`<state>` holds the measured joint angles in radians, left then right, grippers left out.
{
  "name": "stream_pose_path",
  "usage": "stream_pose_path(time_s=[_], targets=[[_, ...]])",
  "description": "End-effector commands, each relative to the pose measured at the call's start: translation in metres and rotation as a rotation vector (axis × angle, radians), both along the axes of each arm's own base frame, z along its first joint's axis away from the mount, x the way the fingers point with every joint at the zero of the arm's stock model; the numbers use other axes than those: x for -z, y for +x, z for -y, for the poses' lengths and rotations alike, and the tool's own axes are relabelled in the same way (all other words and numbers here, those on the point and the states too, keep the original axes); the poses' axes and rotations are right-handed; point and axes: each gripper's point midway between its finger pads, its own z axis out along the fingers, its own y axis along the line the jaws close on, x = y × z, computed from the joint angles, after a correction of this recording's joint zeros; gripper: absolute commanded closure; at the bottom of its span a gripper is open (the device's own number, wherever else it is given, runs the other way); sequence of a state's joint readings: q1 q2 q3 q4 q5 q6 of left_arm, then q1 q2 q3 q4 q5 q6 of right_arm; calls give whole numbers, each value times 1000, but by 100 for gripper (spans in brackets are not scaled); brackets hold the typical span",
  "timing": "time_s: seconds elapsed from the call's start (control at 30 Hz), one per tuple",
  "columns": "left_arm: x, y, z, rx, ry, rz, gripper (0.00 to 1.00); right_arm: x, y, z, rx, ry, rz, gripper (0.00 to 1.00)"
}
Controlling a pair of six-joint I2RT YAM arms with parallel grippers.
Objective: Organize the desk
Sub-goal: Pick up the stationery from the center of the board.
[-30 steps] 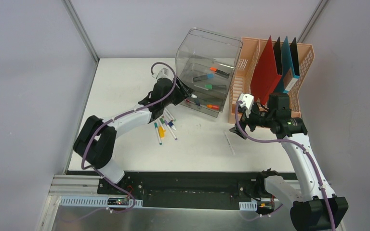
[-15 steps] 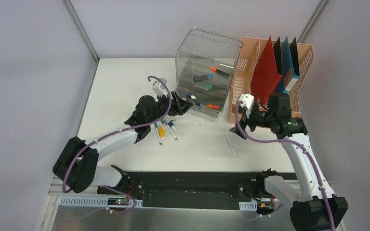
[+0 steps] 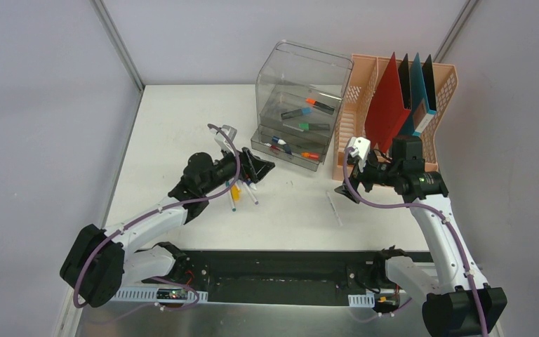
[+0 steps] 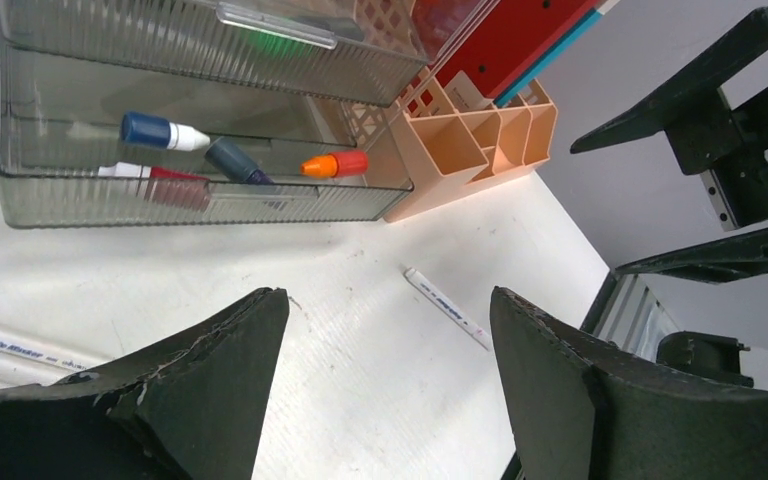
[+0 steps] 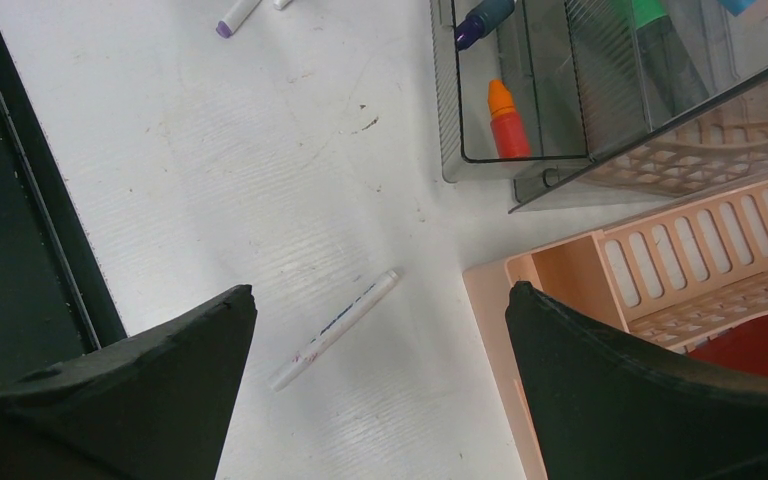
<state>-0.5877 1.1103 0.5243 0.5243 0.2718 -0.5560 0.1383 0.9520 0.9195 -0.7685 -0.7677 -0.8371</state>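
Top view: white desk central between grey walls; clear drawer unit at 12 o'clock, peach rack at 2, loose markers at 9.
Left wrist: left gripper spread, empty, above desk.
Right wrist: right gripper spread wide, empty, above white pen.

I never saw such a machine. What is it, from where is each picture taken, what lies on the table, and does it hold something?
These are two robot arms bolted at the near edge of a white desk. One picture looks down from above; the other two come from a camera on each wrist, where the dark shapes are the gripper's own fingers. On the desk stand a clear drawer box with markers inside and a peach rack with folders. Loose markers lie by the left gripper, one white pen near the right gripper. Both grippers are open and hold nothing.
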Motion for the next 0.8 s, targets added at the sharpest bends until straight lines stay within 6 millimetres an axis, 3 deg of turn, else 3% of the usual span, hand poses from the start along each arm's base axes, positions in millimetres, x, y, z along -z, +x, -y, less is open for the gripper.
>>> stream_pose_path(time_s=[0.0,0.3,0.77], targets=[[12,-6,-7,-1,43,0,24,-4,-1,-3,-31,22,21,1],[38,-4,-14,-48,75,-77,24,-3,-1,-3,-33,21,20,1],[85,17,-20,-173,167,-294,24,-3,-1,-3,-30,19,17,1]])
